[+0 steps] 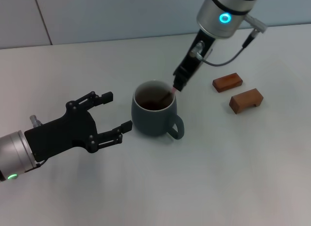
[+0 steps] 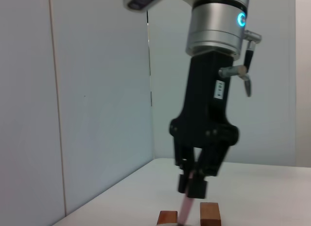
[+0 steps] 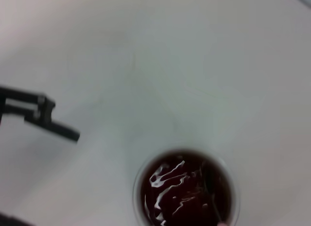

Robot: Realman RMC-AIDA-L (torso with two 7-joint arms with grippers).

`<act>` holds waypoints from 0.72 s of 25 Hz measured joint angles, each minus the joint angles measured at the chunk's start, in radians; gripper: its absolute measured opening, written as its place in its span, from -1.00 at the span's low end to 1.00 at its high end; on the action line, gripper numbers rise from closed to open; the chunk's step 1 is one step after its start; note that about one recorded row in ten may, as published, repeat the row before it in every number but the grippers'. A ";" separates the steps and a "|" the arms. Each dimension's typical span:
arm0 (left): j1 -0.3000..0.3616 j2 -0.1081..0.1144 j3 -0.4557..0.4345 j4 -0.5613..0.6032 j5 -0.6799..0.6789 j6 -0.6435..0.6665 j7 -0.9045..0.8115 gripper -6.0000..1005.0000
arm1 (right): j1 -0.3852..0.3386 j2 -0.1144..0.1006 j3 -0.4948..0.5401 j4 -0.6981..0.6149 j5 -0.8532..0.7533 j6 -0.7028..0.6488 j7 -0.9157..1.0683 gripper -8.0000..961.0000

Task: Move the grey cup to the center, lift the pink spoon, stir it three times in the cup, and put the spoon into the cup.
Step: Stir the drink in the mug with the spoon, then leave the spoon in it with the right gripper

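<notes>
The grey cup stands mid-table with dark brown liquid inside and its handle toward the front right. My right gripper hangs over the cup's far right rim, shut on the pink spoon, which slants down into the liquid. The left wrist view shows that gripper pinching the spoon's pink handle. The right wrist view looks straight down into the cup; the liquid is rippled. My left gripper is open and empty just left of the cup, not touching it.
Two brown wooden blocks lie to the right of the cup, and also show in the left wrist view. The left gripper's fingers show in the right wrist view. A pale wall runs behind the table.
</notes>
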 joint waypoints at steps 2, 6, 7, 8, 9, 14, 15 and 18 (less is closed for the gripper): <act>0.000 0.000 0.000 0.000 0.000 0.000 0.000 0.67 | -0.006 0.002 0.000 -0.010 0.014 -0.034 0.000 -0.73; 0.001 0.000 0.000 0.000 0.000 0.000 0.001 0.67 | -0.003 0.010 -0.006 -0.020 0.084 -0.057 -0.008 -0.73; 0.001 0.000 0.000 0.000 0.000 0.000 0.001 0.67 | 0.000 0.013 -0.009 -0.020 0.095 -0.049 -0.009 -0.73; 0.001 0.000 0.000 0.000 0.000 0.000 0.001 0.67 | 0.004 0.015 -0.010 -0.020 0.100 -0.038 -0.010 -0.73; 0.001 0.000 0.000 -0.001 0.000 0.000 0.001 0.67 | 0.008 0.017 -0.010 -0.021 0.100 -0.022 -0.010 -0.73; 0.003 0.000 0.000 -0.001 0.000 0.001 0.002 0.67 | -0.007 0.013 -0.003 -0.026 0.075 0.049 -0.006 -0.73; 0.004 0.000 0.000 -0.002 0.000 0.001 0.002 0.67 | -0.012 0.012 -0.003 -0.034 0.075 0.048 -0.006 -0.73; 0.004 0.000 0.000 -0.002 0.000 0.002 0.001 0.67 | -0.063 0.021 -0.012 -0.131 0.076 0.028 -0.006 -0.73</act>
